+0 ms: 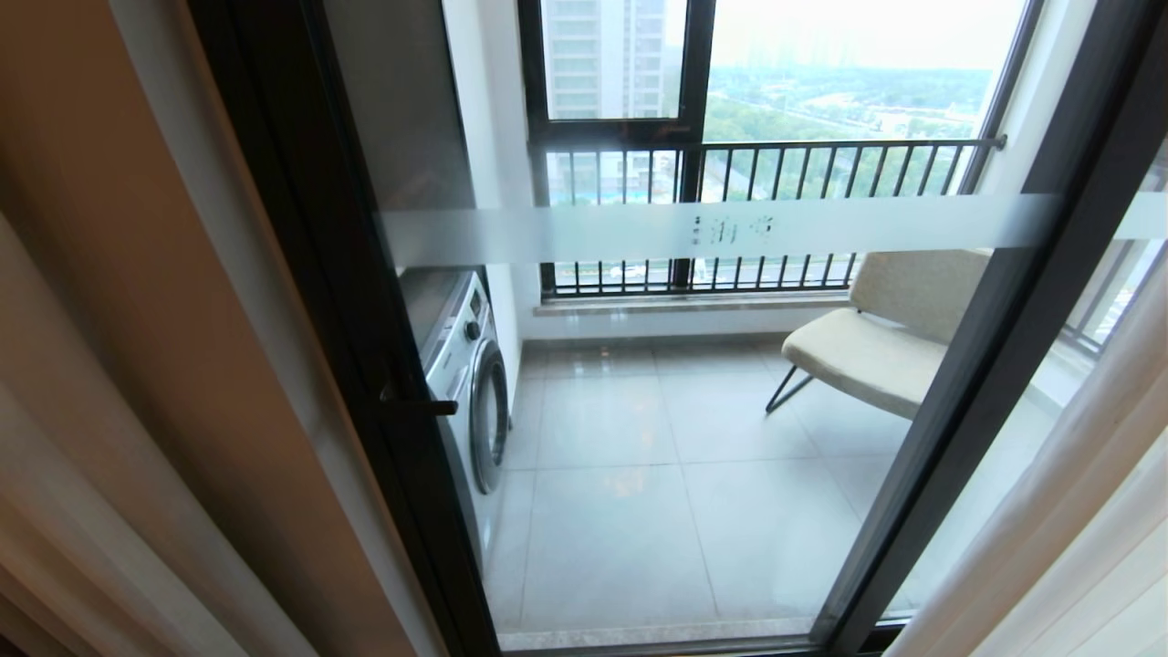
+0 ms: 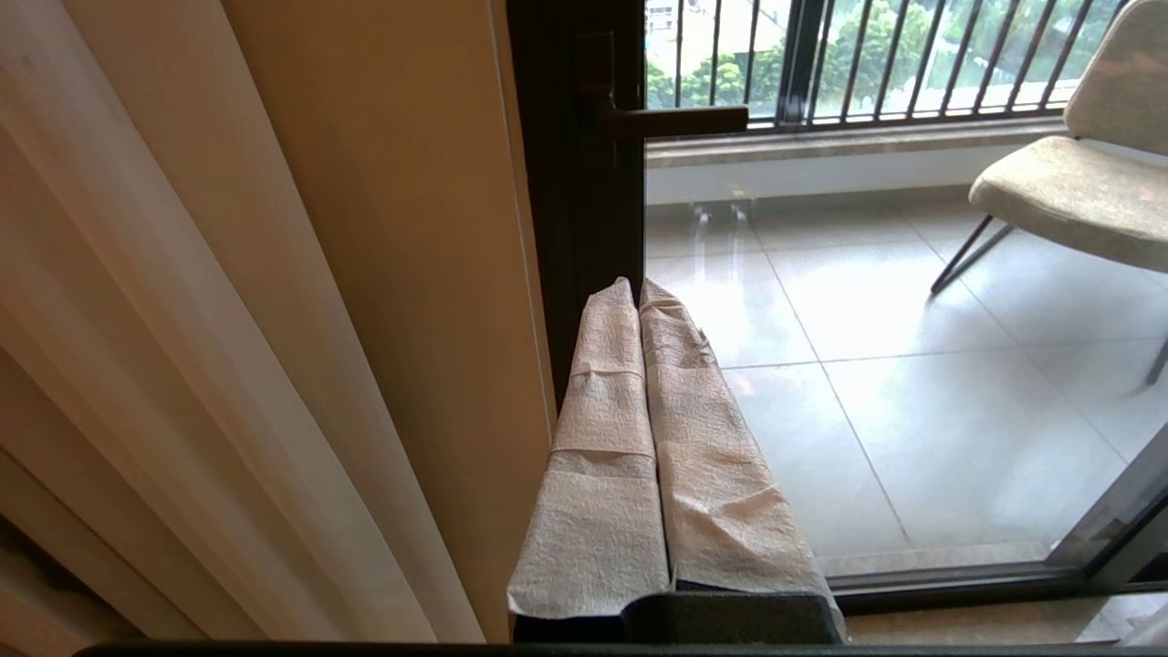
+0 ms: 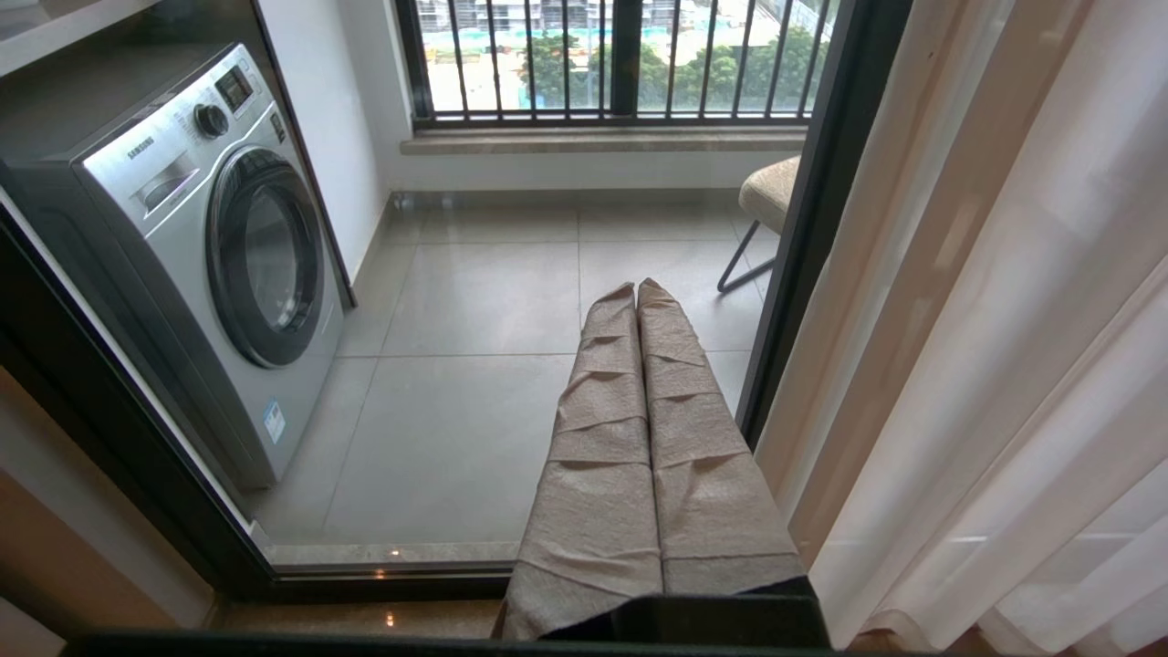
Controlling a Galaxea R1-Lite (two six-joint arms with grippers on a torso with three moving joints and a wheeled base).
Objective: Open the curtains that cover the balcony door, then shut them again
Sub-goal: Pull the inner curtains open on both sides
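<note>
While the balcony door (image 1: 657,365) stood bare in front of me, the curtains (image 1: 137,411) hung gathered at both sides, their folds running floor to ceiling. My left tool (image 2: 639,297) had its wrapped fingers pressed together, empty, with the beige drape just beside it on my left. My right tool (image 3: 636,297), likewise together and empty, sat just beside the white sheer (image 3: 1004,365) on my right. Each arm looked equally near its own panel. The curtain rail and top hems were cut off, and neither arm showed from my head.
</note>
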